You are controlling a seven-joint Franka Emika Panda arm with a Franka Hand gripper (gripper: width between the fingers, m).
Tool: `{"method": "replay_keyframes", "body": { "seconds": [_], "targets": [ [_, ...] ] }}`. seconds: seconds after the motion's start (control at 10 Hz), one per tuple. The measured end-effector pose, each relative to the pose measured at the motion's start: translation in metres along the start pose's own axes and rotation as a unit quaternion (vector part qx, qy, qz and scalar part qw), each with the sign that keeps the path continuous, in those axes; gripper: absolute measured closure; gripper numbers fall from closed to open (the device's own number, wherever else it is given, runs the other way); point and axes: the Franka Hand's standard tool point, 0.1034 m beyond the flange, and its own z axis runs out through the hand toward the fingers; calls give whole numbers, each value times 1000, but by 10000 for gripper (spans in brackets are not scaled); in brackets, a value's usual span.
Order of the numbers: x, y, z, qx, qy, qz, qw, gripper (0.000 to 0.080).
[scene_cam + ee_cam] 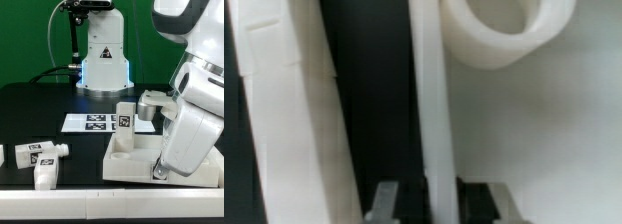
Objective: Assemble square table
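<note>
Wrist view shows my tool (432, 205) pinched shut on the thin raised rim of the smooth white plastic square slab (128, 160), lying near the black desk's (50, 100) edge closest to the exterior camera. One chunky leg (125, 117) stands upright at its corner, its black-and-white tag unreadable.

Counting one white plastic square slab with raised rim (125, 162). Counting three short chunky white tagged plastic legs: upright leg (124, 116), upper lying leg (38, 152), lower lying leg (46, 177). Possibly counting a fourth, a cut-off white piece (3, 155). Counting one thin flat white marker board (92, 122).
</note>
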Motion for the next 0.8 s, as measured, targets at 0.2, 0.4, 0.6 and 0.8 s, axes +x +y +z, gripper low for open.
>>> {"method": "replay_keyframes", "body": {
  "seconds": [0.2, 0.4, 0.6, 0.8],
  "targets": [
    [1, 6, -2, -4, 2, -11, 1000, 742],
    [9, 16, -3, -12, 4, -14, 1000, 742],
    [12, 21, -3, -14, -1, -17, 1000, 741],
    [18, 25, -7, -20, -5, -26, 999, 739]
  ]
}}
